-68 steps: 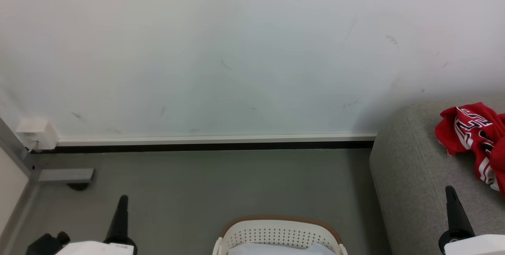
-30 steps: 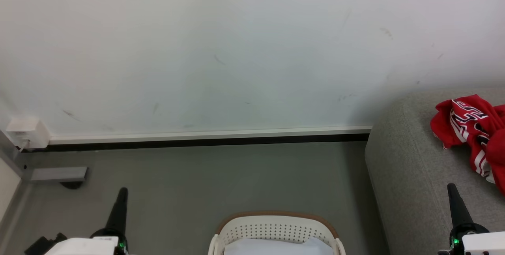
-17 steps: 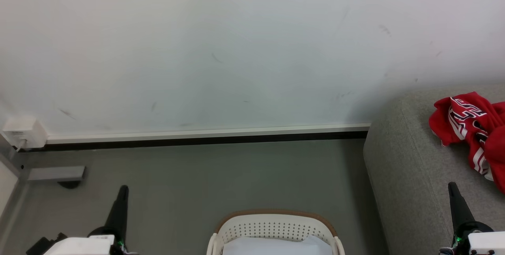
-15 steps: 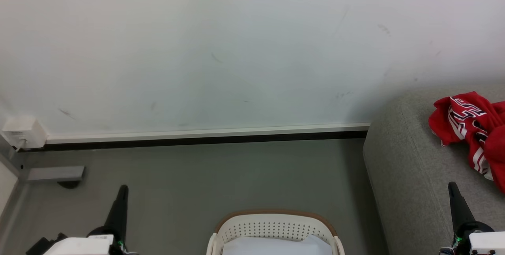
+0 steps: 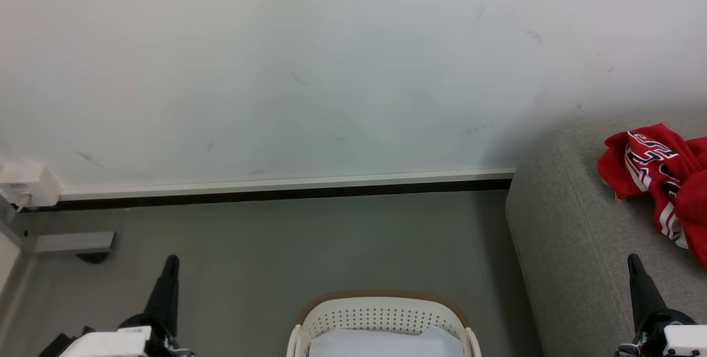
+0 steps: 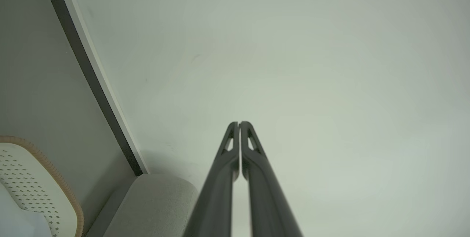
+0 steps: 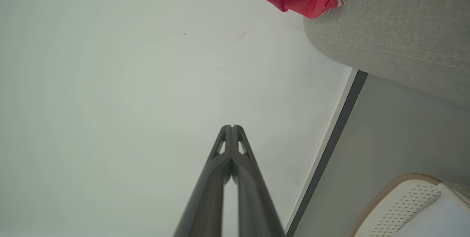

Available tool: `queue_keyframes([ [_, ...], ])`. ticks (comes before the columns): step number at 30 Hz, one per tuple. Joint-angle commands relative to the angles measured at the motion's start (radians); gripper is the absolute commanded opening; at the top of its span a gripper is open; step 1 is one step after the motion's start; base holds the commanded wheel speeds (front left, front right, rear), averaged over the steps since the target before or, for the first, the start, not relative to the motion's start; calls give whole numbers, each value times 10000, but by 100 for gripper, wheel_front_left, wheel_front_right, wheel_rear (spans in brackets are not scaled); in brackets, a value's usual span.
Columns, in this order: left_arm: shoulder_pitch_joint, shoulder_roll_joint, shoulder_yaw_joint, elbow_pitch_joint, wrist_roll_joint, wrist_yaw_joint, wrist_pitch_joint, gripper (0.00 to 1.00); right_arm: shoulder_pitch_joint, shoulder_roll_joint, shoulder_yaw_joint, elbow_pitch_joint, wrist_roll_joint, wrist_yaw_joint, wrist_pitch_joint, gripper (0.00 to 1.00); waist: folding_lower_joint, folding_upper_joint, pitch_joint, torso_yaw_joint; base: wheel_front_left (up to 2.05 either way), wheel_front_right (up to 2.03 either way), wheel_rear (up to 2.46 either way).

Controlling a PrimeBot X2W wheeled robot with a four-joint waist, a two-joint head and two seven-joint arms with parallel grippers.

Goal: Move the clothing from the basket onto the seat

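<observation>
Head camera faces forward-down at the wall (image 5: 331, 69). Wrist cameras sight along their fingers (image 6: 220, 185), sharing basket (image 6: 22, 171) and seat (image 6: 158, 204) beside them.

Pale off-white painted wall (image 5: 331, 58) across upper half, faint dark scuff marks scattered. White skirting strip (image 5: 276, 184) along wall base, thin black band (image 5: 276, 195) under it. Matte grey smooth floor (image 5: 309, 241) below. 1 small white plastic wall box (image 5: 25, 184) far left, just above skirting. Flat grey metal bar (image 5: 74, 242) low near it. Light grey fabric sofa with rounded edge (image 5: 574, 246) at right, against wall. Light even, soft shadow on wall beside sofa.
</observation>
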Motion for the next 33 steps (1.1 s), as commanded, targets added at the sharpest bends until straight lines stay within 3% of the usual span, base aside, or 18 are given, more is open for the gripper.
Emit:
queue_keyframes([
  [1, -94, 11, 46, -44, -207, -57, 71, 0, -130, 21, -71, -64, 252, -20, 81, 0, 0, 0, 11, -9, 0, 0, 0],
  [33, -92, -6, 64, -57, -441, -60, 128, 0, -131, 32, -96, -60, 402, -21, 130, 0, 0, 0, 35, -31, 0, 0, 0],
])
